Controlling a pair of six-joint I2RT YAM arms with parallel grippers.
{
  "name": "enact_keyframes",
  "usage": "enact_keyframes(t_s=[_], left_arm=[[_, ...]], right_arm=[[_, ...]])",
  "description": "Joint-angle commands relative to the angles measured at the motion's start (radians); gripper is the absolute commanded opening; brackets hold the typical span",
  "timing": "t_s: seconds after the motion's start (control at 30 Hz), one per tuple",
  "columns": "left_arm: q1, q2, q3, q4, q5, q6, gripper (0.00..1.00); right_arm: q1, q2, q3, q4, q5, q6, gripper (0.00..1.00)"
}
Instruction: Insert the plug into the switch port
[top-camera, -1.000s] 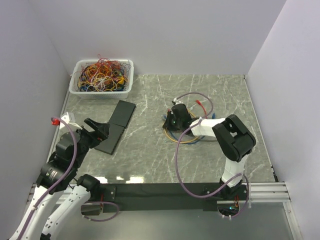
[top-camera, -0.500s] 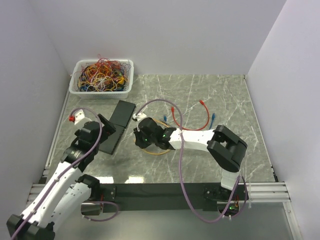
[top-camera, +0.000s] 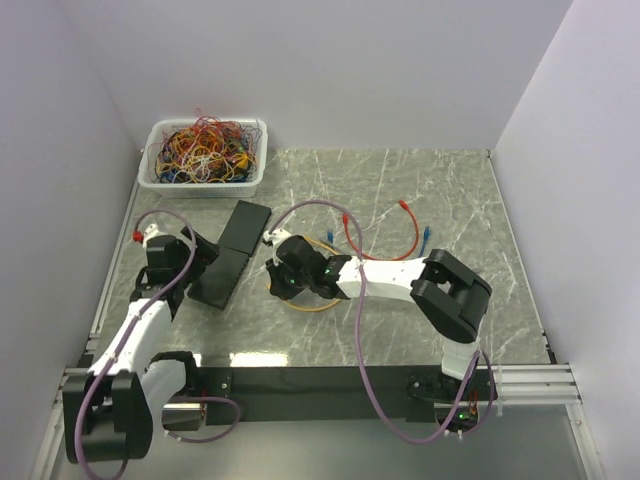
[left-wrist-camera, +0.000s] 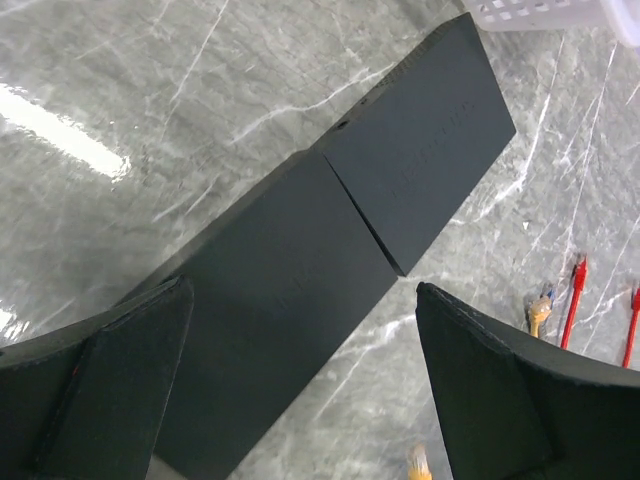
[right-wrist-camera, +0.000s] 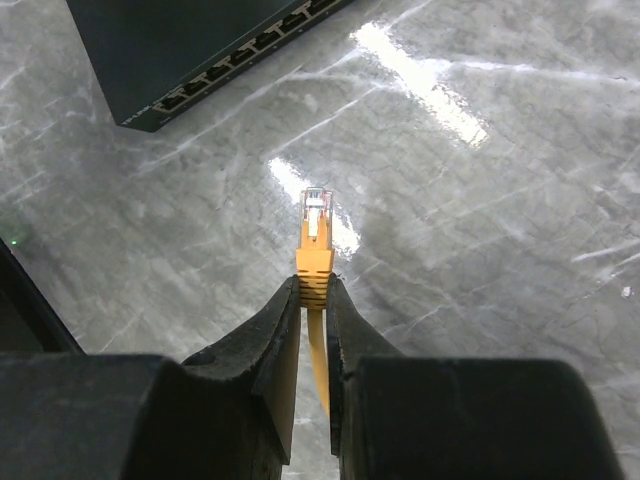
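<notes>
I'm in the approach step: the right gripper (right-wrist-camera: 313, 285) is clamped on the ribbed rear part of the orange cable's boot, and the plug (right-wrist-camera: 316, 215) sticks out past the fingertips, clear of the marble table (right-wrist-camera: 480, 200) as far as I can judge, clip side up and pointing roughly towards the switch (right-wrist-camera: 190, 45). The row of ports (right-wrist-camera: 255, 55) runs along the switch edge that faces the plug, but plug and ports are well apart, and the plug's axis looks angled off from that face instead of square to it. From above, the right arm reaches across to the left half of the table, while the left gripper (left-wrist-camera: 305, 350) hangs with its jaws spread wide above the switch, gripping nothing; a second black unit (left-wrist-camera: 425, 150) lies end to end with it. My next move, as I read it, calls for turning the wrist until the plug faces one port squarely, matching its height to the row, then pushing straight in until the clip catches. I would want the left jaws down on the switch body first, since I expect the box to slide under that push
</notes>
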Motion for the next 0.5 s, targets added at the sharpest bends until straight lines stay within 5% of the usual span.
enact_keyframes(t_s=[0.0,0.47], left_arm=[[0.028,0.064,-0.023,0.152,0.102,0.001,0.99],[0.048,0.299,0.009,0.209,0.171,0.028,0.99]], right_arm=[[0.004,0.013,0.025,0.047,-0.028,-0.010,0.00],[0.021,0.065,0.043,0.051,-0.051,-0.006,0.00]])
